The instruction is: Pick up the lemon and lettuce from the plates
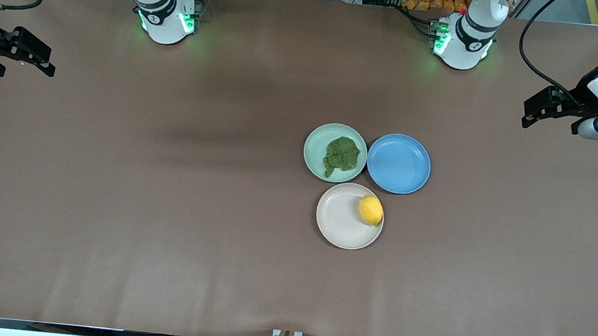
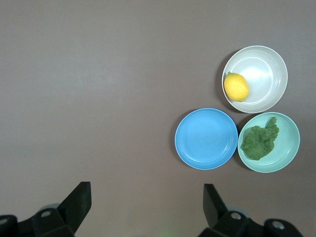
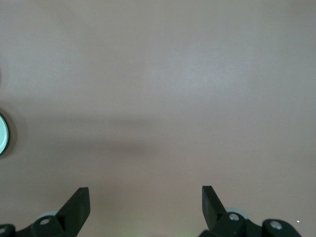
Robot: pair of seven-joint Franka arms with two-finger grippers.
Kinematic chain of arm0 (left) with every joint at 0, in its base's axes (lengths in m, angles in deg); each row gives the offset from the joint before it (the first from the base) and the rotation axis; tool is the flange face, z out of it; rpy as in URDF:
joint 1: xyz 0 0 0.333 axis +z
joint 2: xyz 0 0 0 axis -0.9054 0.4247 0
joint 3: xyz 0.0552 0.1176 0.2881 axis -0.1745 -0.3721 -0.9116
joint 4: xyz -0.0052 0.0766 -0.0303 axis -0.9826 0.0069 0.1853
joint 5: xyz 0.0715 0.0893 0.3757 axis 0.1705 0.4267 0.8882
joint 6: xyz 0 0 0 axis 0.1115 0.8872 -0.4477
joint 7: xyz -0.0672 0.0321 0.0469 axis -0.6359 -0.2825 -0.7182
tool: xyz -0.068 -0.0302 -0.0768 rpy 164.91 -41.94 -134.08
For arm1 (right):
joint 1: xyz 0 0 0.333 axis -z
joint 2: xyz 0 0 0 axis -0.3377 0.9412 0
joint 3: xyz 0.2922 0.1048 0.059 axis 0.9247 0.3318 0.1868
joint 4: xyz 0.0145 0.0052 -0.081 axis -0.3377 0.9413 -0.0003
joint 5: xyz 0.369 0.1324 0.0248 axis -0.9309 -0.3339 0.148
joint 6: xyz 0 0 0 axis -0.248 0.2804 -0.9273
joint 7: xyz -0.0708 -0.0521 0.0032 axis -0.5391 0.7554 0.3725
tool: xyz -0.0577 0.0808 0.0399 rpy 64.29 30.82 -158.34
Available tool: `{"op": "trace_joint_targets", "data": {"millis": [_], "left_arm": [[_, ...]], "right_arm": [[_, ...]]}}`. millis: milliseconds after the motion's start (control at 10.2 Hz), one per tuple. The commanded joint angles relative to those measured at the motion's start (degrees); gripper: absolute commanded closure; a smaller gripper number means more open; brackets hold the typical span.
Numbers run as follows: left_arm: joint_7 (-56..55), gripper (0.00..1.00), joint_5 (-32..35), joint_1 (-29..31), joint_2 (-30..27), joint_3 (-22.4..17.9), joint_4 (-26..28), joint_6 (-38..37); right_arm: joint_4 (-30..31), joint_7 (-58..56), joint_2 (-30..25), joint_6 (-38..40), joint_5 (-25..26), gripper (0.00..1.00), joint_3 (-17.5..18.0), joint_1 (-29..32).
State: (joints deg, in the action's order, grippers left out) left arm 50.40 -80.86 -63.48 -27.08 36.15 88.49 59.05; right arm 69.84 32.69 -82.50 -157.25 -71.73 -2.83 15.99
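The lemon (image 1: 370, 209) lies on the beige plate (image 1: 338, 221), at its edge toward the left arm's end. The lettuce (image 1: 341, 155) lies in the mint green plate (image 1: 314, 147), farther from the front camera. In the left wrist view the lemon (image 2: 236, 87), the beige plate (image 2: 266, 69), the lettuce (image 2: 259, 141) and the mint plate (image 2: 286, 155) all show. My left gripper (image 1: 529, 110) (image 2: 146, 197) is open and empty, up over the table's left-arm end. My right gripper (image 1: 40, 61) (image 3: 145, 200) is open and empty over the right-arm end; the mint plate's rim (image 3: 2, 133) shows in its view.
An empty blue plate (image 1: 398, 163) (image 2: 206, 138) touches the mint plate, toward the left arm's end. The three plates sit clustered near the middle of the brown table (image 1: 164, 204). The arm bases stand along the table's edge farthest from the front camera.
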Motion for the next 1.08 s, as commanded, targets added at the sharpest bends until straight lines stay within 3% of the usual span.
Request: {"op": "trace_joint_targets", "data": {"millis": [0, 392, 588, 980], "left_arm": [[3.05, 0.0, -0.67, 0.19, 0.35, -0.12, -1.29, -1.15], [2.63, 0.0, -0.67, -0.16, 1.92, -0.12, -1.55, -1.15], [2.72, 0.0, -0.76, -0.51, 5.78, -0.12, -5.49, -1.33], [2.2, 0.0, -0.5, -1.73, 15.61, 0.41, -11.56, -1.24]], "right_arm": [[0.71, -0.28, -1.12, -0.25, 1.2, 0.0, 0.12, 0.32], [0.71, -0.2, -1.13, -0.25, 1.48, 0.0, 0.38, 0.32], [0.8, 1.02, -0.86, -1.04, 0.34, 0.0, 1.78, 0.23], [1.06, 14.37, 2.64, -4.73, 0.07, 0.0, 6.09, -4.5]]}}
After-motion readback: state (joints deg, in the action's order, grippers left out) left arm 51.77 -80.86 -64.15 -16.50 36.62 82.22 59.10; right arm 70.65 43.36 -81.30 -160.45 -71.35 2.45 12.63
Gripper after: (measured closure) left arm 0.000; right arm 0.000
